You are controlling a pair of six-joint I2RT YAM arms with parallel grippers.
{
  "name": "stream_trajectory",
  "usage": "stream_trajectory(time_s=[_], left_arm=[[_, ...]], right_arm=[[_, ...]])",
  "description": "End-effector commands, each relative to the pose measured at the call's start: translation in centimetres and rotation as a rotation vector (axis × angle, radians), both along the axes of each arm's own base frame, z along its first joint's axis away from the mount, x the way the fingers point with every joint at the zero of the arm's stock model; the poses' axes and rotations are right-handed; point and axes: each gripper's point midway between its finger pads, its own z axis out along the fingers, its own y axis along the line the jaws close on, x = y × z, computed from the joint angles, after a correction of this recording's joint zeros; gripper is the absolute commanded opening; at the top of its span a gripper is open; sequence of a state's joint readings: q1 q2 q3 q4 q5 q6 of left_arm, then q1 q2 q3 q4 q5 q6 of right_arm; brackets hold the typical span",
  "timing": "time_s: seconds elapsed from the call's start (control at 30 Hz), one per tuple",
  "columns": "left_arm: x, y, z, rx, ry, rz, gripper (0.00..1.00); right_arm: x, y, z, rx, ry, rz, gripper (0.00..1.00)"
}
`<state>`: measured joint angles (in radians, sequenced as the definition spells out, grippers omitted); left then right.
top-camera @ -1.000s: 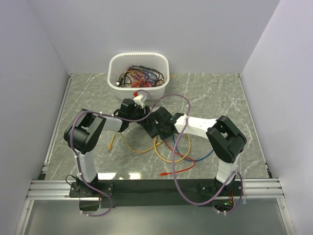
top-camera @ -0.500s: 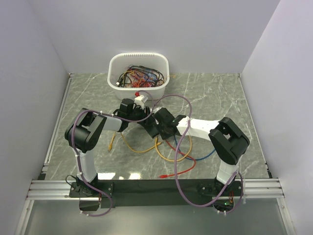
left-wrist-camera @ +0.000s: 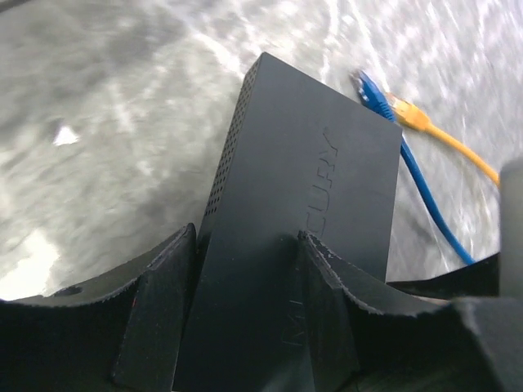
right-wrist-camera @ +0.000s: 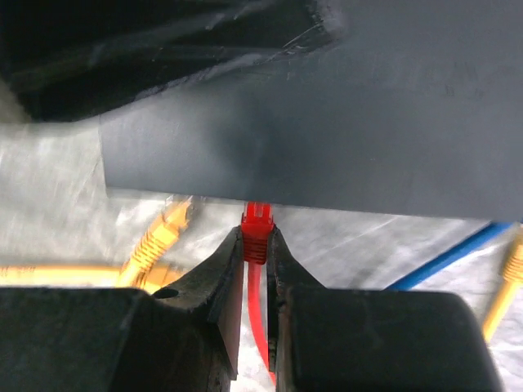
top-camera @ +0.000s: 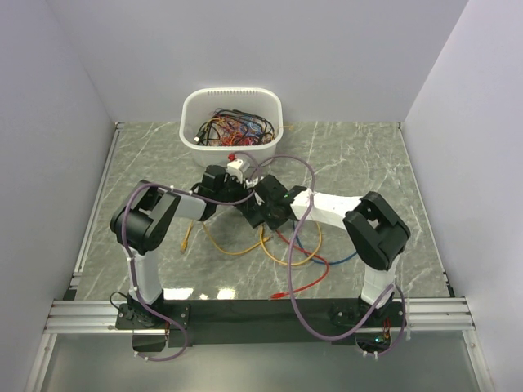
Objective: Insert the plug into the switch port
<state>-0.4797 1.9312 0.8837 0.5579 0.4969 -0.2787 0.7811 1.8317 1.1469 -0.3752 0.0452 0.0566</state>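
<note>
Grey marble table (top-camera: 368, 163), white walls | white tub (top-camera: 189, 114) w/ cables far centre | black switch box (left-wrist-camera: 302, 171) mid-table, just near of tub, betw. both arms | L gripper (left-wrist-camera: 245, 241) fingers clamp box sides | R gripper (right-wrist-camera: 255, 253) fingers pinch red plug (right-wrist-camera: 257, 219), tip touching box edge | switch port hidden, can't tell if seated | yellow cable (right-wrist-camera: 155, 237) & blue cable (left-wrist-camera: 425, 196) beside box

Bright, even overhead light; glare patches on the grey marbled tabletop (top-camera: 359, 163) at seven o'clock. Both wrist views are soft and blurred.
</note>
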Motion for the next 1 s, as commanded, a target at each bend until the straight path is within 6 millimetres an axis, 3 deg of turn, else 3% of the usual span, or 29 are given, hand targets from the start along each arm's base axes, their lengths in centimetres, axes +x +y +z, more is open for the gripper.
stream_trajectory(time_s=[0.0, 0.13, 0.17, 0.23, 0.27, 0.33, 0.37, 0.4, 0.6, 0.73, 0.87, 0.93, 0.97], left_arm=[[-13.4, -5.5, -2.0, -0.060, 0.250, -0.390, 0.57], [-15.6, -5.7, -2.1, -0.051, 0.278, -0.407, 0.59], [-16.0, -5.6, -2.2, -0.049, 0.285, -0.410, 0.59], [-16.5, -5.5, -1.9, -0.059, 0.290, -0.424, 0.59], [-16.6, -5.5, -1.8, -0.062, 0.289, -0.430, 0.60], [-17.2, -5.7, -1.5, -0.065, 0.292, -0.453, 0.61], [-17.3, -5.8, -1.3, -0.065, 0.285, -0.460, 0.62], [-17.4, -5.9, -1.1, -0.066, 0.281, -0.467, 0.62], [-18.0, -6.5, 0.2, -0.107, 0.291, -0.532, 0.65], [-17.8, -6.4, 0.4, -0.097, 0.296, -0.520, 0.66], [-17.1, -5.8, 0.7, -0.106, 0.301, -0.490, 0.70], [-16.4, -5.5, 1.1, -0.117, 0.307, -0.468, 0.85], [-16.1, -5.4, 1.1, -0.111, 0.304, -0.457, 0.86]], right_arm=[[12.5, 8.7, 12.5, 0.391, -0.487, -0.134, 0.00], [13.5, 8.6, 12.7, 0.430, -0.512, -0.225, 0.00], [13.2, 8.5, 12.0, 0.439, -0.507, -0.222, 0.00], [12.8, 9.3, 13.7, 0.528, -0.540, -0.177, 0.00], [12.0, 8.9, 12.7, 0.529, -0.533, -0.163, 0.00], [11.1, 9.6, 15.3, 0.626, -0.594, -0.089, 0.00], [10.6, 9.2, 14.8, 0.626, -0.596, -0.072, 0.00], [10.4, 9.4, 16.1, 0.660, -0.624, -0.048, 0.00], [9.2, 10.0, 19.3, 0.783, -0.648, 0.043, 0.00], [8.8, 9.6, 19.7, 0.804, -0.648, 0.026, 0.00], [8.1, 8.0, 18.7, 0.809, -0.649, -0.031, 0.11], [7.7, 7.8, 18.3, 0.812, -0.640, -0.031, 0.20], [7.5, 7.7, 18.3, 0.810, -0.635, -0.031, 0.22]])
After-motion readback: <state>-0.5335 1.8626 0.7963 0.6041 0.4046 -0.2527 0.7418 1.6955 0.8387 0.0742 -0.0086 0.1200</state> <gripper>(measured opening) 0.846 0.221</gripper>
